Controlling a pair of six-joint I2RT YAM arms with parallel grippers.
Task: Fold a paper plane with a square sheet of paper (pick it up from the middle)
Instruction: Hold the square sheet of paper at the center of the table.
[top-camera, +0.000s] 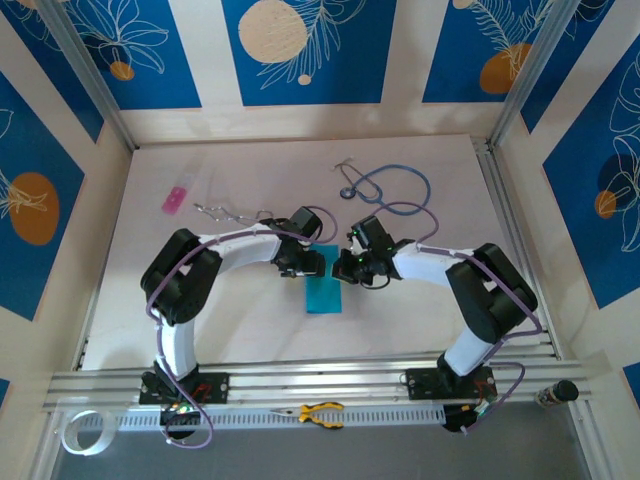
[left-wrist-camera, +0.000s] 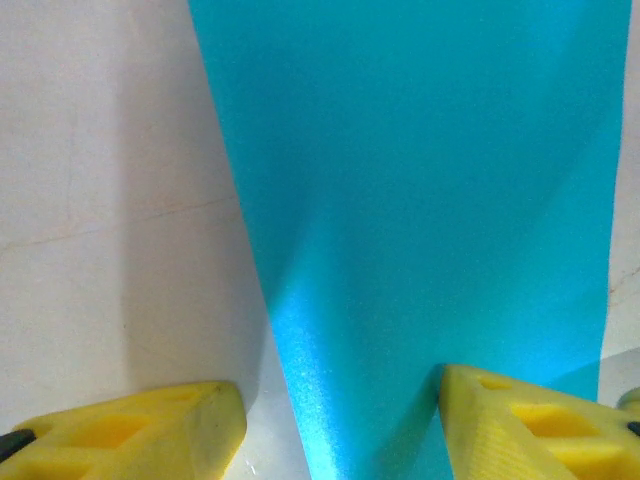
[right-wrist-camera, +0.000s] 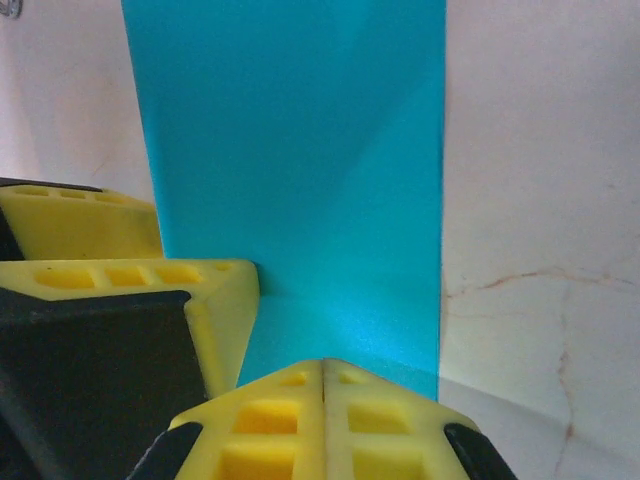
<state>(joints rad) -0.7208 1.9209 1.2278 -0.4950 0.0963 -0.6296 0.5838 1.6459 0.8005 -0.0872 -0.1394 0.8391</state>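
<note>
Near rail, overhead view: yellow-handled pliers (top-camera: 320, 413) lie on the slotted rail between the two arm bases. A tape roll (top-camera: 84, 432) sits at the near-left corner.

Worktop (top-camera: 250, 325): pale, faintly veined surface.

Sheet of paper (top-camera: 323, 293): cyan-blue, lying as a narrow upright strip at the middle of the worktop, just beyond the arm bases. Its far end sits under the two pincers, which face each other there.

Left pincer (top-camera: 318, 264): comes in from the left over the strip's far end. In the left wrist view the pincer (left-wrist-camera: 342, 400) is released, its yellow fingers (left-wrist-camera: 130, 430) set wide apart. The paper (left-wrist-camera: 430, 200) runs between them, with a soft ridge down its length. The right-hand finger touches the paper; the left-hand finger rests on bare worktop beside the paper's edge.

Right pincer (top-camera: 341, 267): comes in from the right, almost meeting the left one. In the right wrist view the pincer (right-wrist-camera: 323, 375) is clenched, pads pressed together along a thin seam, tip down at the edge of the paper (right-wrist-camera: 300, 150). Cannot tell whether any layer is caught between the pads. Faint diagonal crease lines show on the sheet. The left pincer's fingers (right-wrist-camera: 130, 285) appear at the left of this view, against the paper's left edge.

Far half of the worktop: a bent metal wire (top-camera: 228, 212) just beyond the left arm, a small pink rectangle (top-camera: 175, 199) at the far left, and a blue-tubed stethoscope (top-camera: 388, 190) far right of centre. All three lie apart from the paper.
</note>
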